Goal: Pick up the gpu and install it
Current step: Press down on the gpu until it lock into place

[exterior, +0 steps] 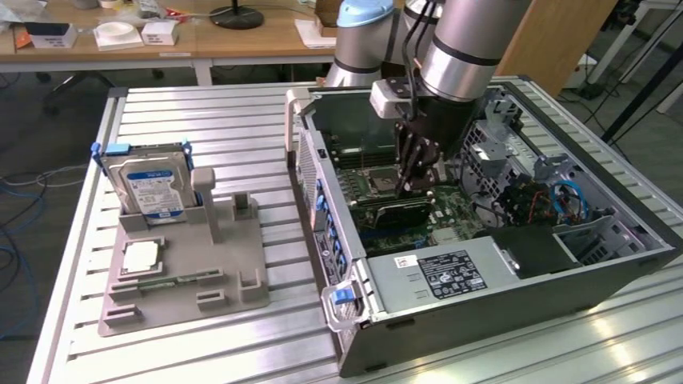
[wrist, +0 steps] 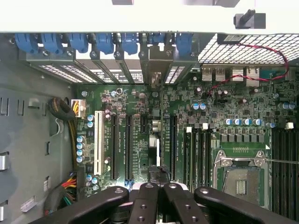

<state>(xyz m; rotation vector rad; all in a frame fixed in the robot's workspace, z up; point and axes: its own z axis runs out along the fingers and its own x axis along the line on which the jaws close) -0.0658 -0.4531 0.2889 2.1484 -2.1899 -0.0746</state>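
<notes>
Gripper (exterior: 414, 188) is seen deep inside the pc case (exterior: 501, 316), near its middle, pointing straight down at the motherboard (wrist: 219, 107). Jaws are closed tight, empty, just above the upper edge of the gpu (exterior: 401, 214), which stands on edge directly beneath the fingertips. In the wrist view the gpu (wrist: 159, 140) is seen edge-on as a thin dark line. Its long axis runs from the gripper (wrist: 159, 189) toward the case's rear slot wall, and its bracket end meets the blue latches (wrist: 126, 43) there. It seems lined up w/ a long slot; how fully it is seated can't be told. Room is tight: neighbouring slots lie either side. Outside the case, a grey parts holder (exterior: 240, 268) w/ a hard drive (exterior: 155, 184) rests on the slatted table (exterior: 213, 120).
</notes>
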